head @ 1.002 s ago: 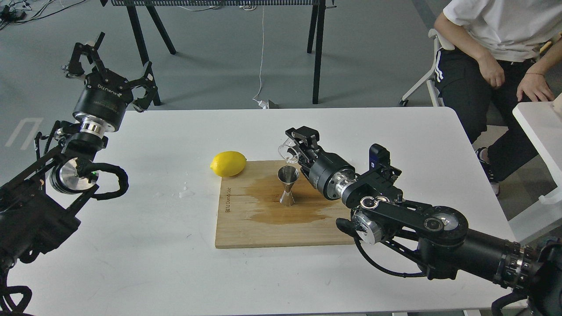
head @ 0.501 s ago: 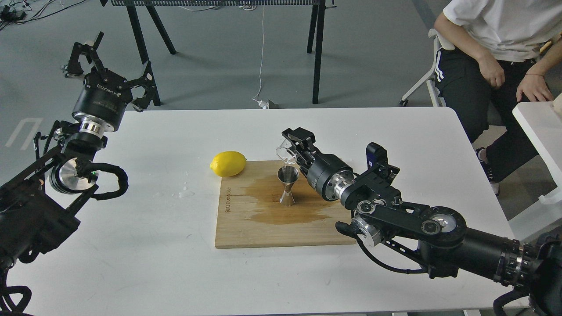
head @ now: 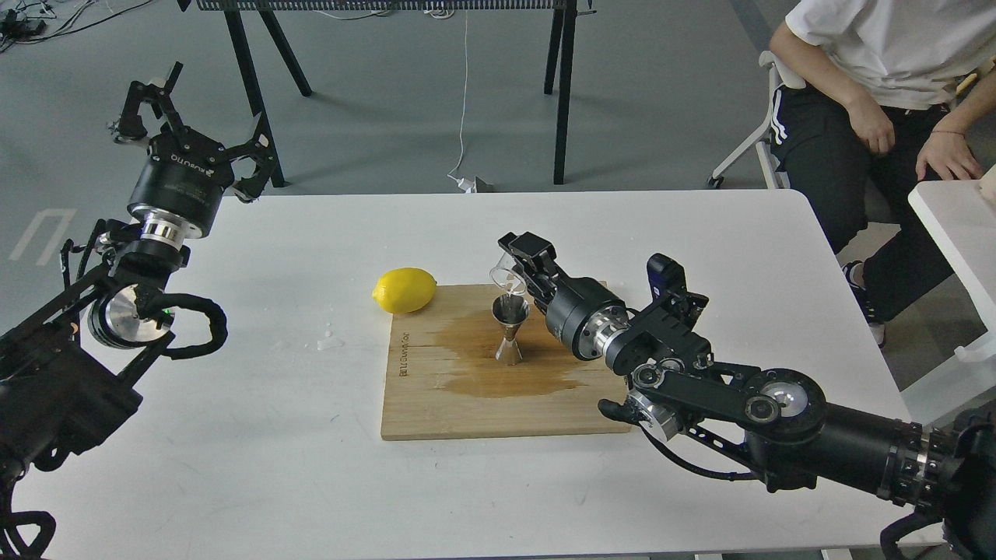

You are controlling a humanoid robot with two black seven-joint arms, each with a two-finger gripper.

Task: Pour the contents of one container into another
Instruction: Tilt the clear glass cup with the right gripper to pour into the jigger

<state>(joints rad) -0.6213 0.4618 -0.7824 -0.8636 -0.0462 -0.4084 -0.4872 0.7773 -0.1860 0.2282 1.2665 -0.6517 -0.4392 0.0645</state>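
The steel jigger stands upright on the wooden cutting board, in a dark wet patch. Just above its mouth the clear glass cup is tipped over to the left, and my right gripper is shut on it. A thin stream seems to fall from the cup into the jigger. My left gripper is held up past the table's far left corner, open, with nothing between its fingers.
A yellow lemon lies at the board's far left corner. Small water drops sit on the white table left of the board. A seated person is at the far right, beside another white table.
My right gripper and the tipped cup have barely moved. The left arm has barely moved.
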